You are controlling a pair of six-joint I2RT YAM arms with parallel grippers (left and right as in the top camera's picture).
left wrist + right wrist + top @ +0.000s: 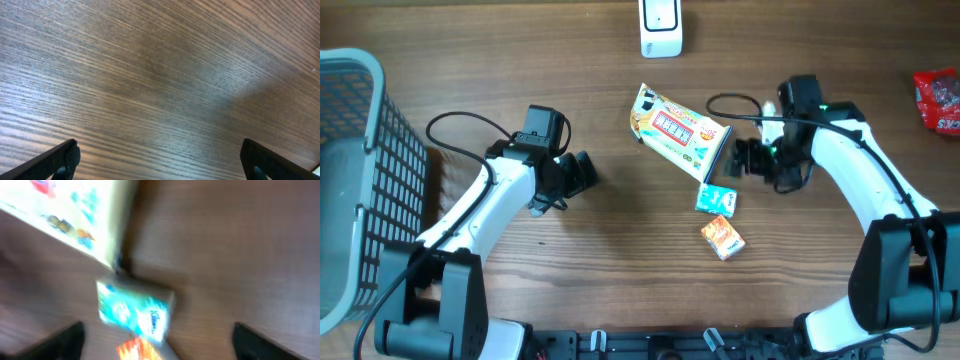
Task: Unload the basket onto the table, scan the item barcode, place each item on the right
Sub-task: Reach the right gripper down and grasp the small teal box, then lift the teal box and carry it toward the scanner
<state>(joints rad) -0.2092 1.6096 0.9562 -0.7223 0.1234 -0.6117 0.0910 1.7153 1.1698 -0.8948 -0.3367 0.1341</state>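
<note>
Left tool (588, 172) hangs over bare desk (620, 270) left of centre, fingers (57, 161) spread wide w/ nothing btwn them, only wood grain in its wrist cam; right tool (732, 160) sits at centre-right, pointing toward the box (678, 132), also spread wide and gripping nothing, just off the box's right end, can't tell if touching; its wrist cam is blurry but shows the fingers (62, 339) far apart at the bottom corners; the box lies flat, skewed diagonally, mid-desk, a bit below the white scanner (661, 27) at the top edge; teal tissue pack (716, 199) lies at the box's lower right corner, looks touching or nearly; orange packet (722, 238) just below the tissue pack; grey basket (360, 180) on the far left; red packet (938, 100) at the far right edge, well apart from the rest.
</note>
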